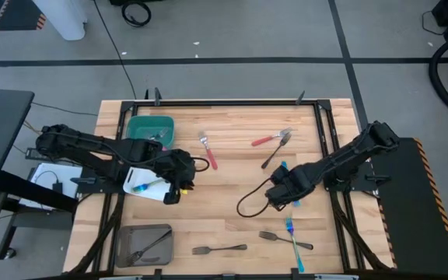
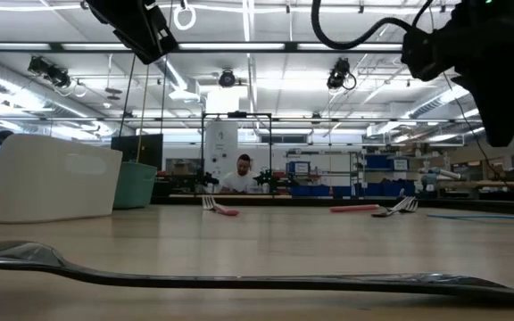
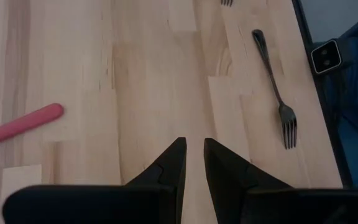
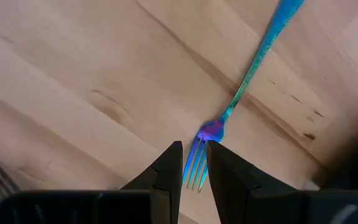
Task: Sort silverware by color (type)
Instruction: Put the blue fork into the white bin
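Note:
Silverware lies scattered on the wooden table [image 1: 232, 210]. Two red-handled forks [image 1: 208, 152] [image 1: 269, 140] and a dark one [image 1: 274, 153] lie toward the far side. Dark forks [image 1: 220, 249] [image 1: 286, 239] and a blue fork [image 1: 294, 241] lie toward the near edge. My right gripper [image 4: 194, 163] hangs right of centre, pointing down, fingers slightly apart above the blue fork's tines [image 4: 197, 165], which lie on the table. My left gripper [image 3: 194, 155] hovers by the white bin [image 1: 142, 187], narrowly open with nothing in it, above bare wood.
The white bin holds a blue utensil [image 1: 141, 187]. A green bin [image 1: 150, 128] at the far left holds a grey piece. A grey bin [image 1: 142, 245] at the near left holds a dark fork. Another blue utensil [image 1: 284, 167] lies beside my right arm. A black frame [image 1: 325, 132] rims the table.

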Action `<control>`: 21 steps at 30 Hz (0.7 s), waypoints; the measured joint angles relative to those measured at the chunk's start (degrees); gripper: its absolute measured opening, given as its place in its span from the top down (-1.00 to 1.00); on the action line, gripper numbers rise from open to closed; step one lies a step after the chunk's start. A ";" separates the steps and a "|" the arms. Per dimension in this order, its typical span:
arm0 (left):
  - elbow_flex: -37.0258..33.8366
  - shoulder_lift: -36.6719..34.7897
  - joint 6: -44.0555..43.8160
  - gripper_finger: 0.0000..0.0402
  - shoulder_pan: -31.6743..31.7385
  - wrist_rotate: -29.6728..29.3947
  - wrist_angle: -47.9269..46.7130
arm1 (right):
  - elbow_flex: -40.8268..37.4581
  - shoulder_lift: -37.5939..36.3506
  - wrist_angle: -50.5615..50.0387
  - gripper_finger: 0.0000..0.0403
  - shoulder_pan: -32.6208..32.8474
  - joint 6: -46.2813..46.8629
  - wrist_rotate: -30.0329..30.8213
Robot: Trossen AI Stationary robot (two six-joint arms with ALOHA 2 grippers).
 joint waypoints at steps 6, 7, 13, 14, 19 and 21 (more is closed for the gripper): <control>0.00 -0.02 -0.28 0.67 -0.02 0.00 -0.09 | -1.52 0.00 0.13 0.58 1.70 1.52 -2.82; 0.00 -0.02 -0.29 0.67 -0.02 0.00 -0.14 | -1.90 0.00 0.36 0.58 1.91 2.06 -3.55; 0.00 -0.02 -0.35 0.67 -0.02 0.00 -0.19 | -4.18 0.00 3.17 0.54 4.93 5.08 -8.19; 0.00 -0.02 -0.32 0.67 -0.02 0.00 -0.20 | -4.41 0.00 3.78 0.52 5.62 5.58 -8.51; 0.00 -0.02 0.46 0.67 -0.02 0.00 -0.19 | -4.83 0.00 5.19 0.47 8.11 8.97 -8.37; 0.00 -0.02 0.54 0.67 -0.02 0.00 -0.25 | -4.83 0.00 5.44 0.47 8.99 12.15 -8.76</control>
